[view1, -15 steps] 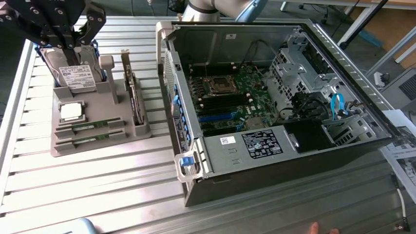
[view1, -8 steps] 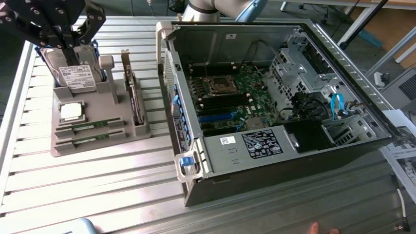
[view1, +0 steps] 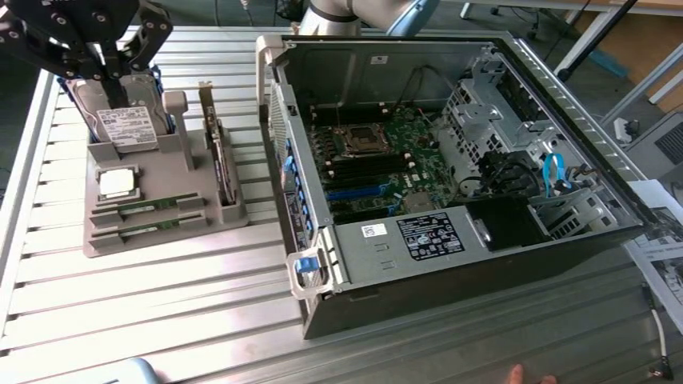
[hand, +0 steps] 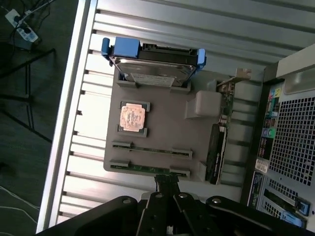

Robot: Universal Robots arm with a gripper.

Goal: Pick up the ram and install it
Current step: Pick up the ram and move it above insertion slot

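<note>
Two thin green ram strips [view1: 146,206] [view1: 149,227] lie in slots at the front of a grey holder [view1: 203,220] on the slatted table. The wrist view looks down on the same ram strips [hand: 151,149] [hand: 147,168]. My black gripper [view1: 104,60] hangs high over the back of the holder, above the hard drive [view1: 126,124]. Its fingers are shut with nothing between them. In the wrist view the gripper [hand: 168,183] tips meet just beside the nearer strip. The open computer case [view1: 427,240] lies at the exterior view's right, and its motherboard [view1: 411,136] has black and blue memory slots [view1: 369,172].
The holder also carries a square silver processor [view1: 115,182], a dark expansion card [view1: 219,152] standing on edge, and the hard drive [hand: 155,66] with blue rails. The case's wall [view1: 280,120] rises close beside the holder. A person's fingertips [view1: 521,373] show at the front edge.
</note>
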